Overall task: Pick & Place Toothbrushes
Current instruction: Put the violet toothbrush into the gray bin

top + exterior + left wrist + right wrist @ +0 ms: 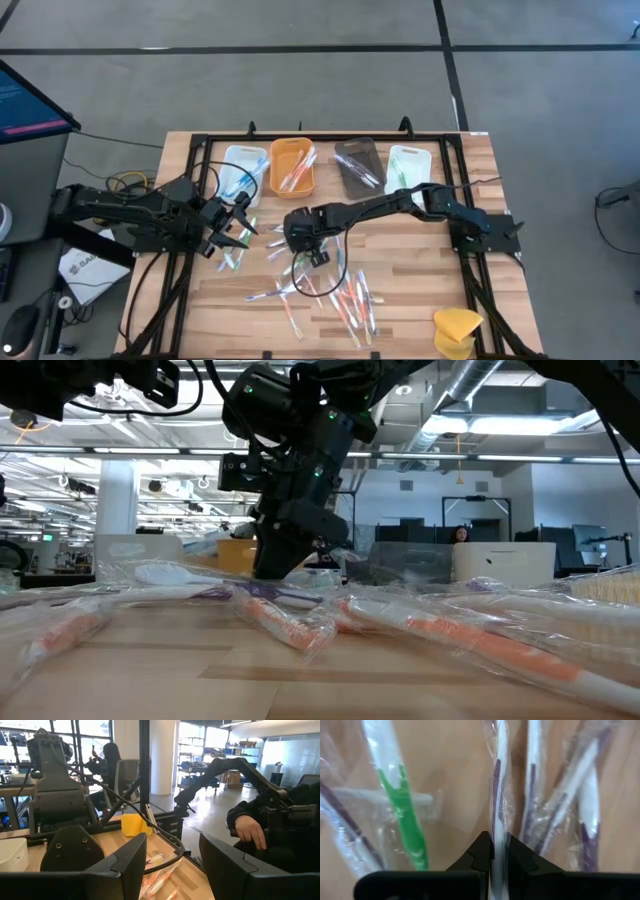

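Observation:
Toothbrushes in clear wrappers lie scattered on the wooden table, most of them in a pile near the front. My right gripper reaches down over the pile's far left part and is shut on a white toothbrush with a purple stripe. A green-handled toothbrush lies beside it on the wood. My left gripper waits level at the table's left, open, with nothing between its fingers. My right gripper pinches the wrapped purple-striped toothbrush between its two fingertips, on the handle part with the wrapper around it. The fingers slant down from above. The toothbrush runs on past the fingertips over the table; whether it is lifted clear I cannot tell.
Along the far edge stand a white tray, an orange tray, a dark tray and another white tray, each with toothbrushes in it. A yellow sponge-like lump lies at the front right. A person sits beyond the table.

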### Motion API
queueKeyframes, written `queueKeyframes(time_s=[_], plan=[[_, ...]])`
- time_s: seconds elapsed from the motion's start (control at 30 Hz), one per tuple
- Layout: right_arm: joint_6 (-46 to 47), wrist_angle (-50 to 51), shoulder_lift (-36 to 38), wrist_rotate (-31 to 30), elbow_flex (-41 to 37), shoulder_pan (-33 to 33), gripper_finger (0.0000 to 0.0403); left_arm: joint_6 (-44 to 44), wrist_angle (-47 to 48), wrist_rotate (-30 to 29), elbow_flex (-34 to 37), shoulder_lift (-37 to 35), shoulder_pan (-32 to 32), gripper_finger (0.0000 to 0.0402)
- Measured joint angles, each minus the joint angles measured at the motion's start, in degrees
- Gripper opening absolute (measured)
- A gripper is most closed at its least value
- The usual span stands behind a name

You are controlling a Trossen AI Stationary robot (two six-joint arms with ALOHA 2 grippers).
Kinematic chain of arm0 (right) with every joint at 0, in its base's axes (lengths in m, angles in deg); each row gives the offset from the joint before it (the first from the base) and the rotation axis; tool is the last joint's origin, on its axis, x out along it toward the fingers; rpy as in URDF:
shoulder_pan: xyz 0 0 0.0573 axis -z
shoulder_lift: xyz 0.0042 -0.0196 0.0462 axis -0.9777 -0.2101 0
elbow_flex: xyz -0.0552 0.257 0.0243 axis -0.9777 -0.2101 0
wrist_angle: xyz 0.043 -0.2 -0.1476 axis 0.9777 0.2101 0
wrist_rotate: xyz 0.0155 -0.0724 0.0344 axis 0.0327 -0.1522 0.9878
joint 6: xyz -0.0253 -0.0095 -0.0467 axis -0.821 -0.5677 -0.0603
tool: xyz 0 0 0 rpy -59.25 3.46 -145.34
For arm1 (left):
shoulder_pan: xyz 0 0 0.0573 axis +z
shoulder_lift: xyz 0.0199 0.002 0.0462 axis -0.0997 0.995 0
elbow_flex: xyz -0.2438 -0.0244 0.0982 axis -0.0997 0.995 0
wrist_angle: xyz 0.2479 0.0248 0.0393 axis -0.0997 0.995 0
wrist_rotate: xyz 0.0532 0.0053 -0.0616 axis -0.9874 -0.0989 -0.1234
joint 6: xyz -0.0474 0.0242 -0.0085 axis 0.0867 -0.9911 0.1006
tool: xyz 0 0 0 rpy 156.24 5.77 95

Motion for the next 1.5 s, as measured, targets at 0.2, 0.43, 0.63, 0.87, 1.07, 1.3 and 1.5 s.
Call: queueKeyframes(time_s=[0.2,0.43,0.63,0.87,1.07,1.3,1.5], plan=[[4.9,4.3,1.1,-4.8,0.6,-0.5,0.002,0.0,0.0,0.0,0.0,0.0,0.0,0.0176],[7.3,6.3,3.7,-10.6,0.8,-2.9,0.002,0.0,0.0,0.0,0.0,0.0,0.0,0.0176],[10.9,12.7,5.2,-17.8,0.6,-4.0,0.002,0.0,0.0,0.0,0.0,0.0,0.0,0.0176],[19.0,22.7,7.8,-26.8,0.7,-6.9,0.002,0.0,0.0,0.0,0.0,0.0,0.0,0.0176],[23.6,27.4,12.4,-30.4,0.7,-9.8,0.002,0.0,0.0,0.0,0.0,0.0,0.0,0.0176],[37.9,44.8,21.2,-36.6,0.7,-13.1,0.002,2.9,-0.1,0.0,0.0,-0.1,0.0,0.0176],[51.2,54.9,31.2,-44.5,0.2,-17.3,0.002,1.0,-0.1,0.0,0.0,0.0,0.0,0.0176]])
